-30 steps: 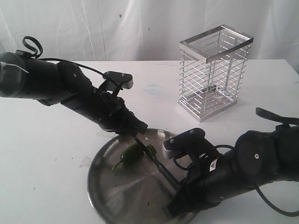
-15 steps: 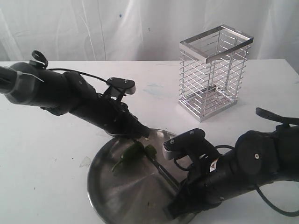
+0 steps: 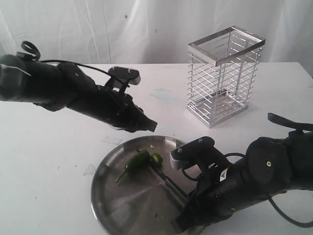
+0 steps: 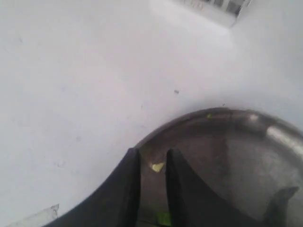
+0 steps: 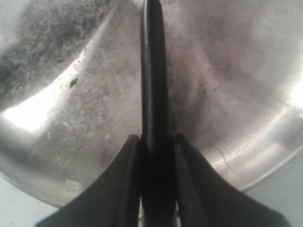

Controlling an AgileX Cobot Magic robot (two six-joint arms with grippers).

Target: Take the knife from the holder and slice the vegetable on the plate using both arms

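Note:
The green chilli pepper [image 3: 136, 159] lies on the round metal plate [image 3: 100, 183], with a small cut piece [image 3: 156, 157] beside it. The dark knife [image 3: 169, 179] rests low across the plate, its tip by the cut piece. My right gripper [image 3: 181, 219] is shut on its black handle; in the right wrist view the knife [image 5: 152, 71] runs out from between the fingers [image 5: 130, 156]. My left gripper [image 3: 150, 126] hovers above the plate's far rim, apart from the pepper, its fingers slightly parted around nothing [image 4: 151, 154].
The wire holder [image 3: 225, 76] stands empty at the back right on the white table. A pale green scrap [image 4: 157, 166] and other small bits lie on the plate [image 4: 236, 142]. A white curtain hangs behind the table.
My left gripper has let go of the pepper and lifted up and back off the plate. The pepper now shows as two pieces. The right arm and knife have barely moved.

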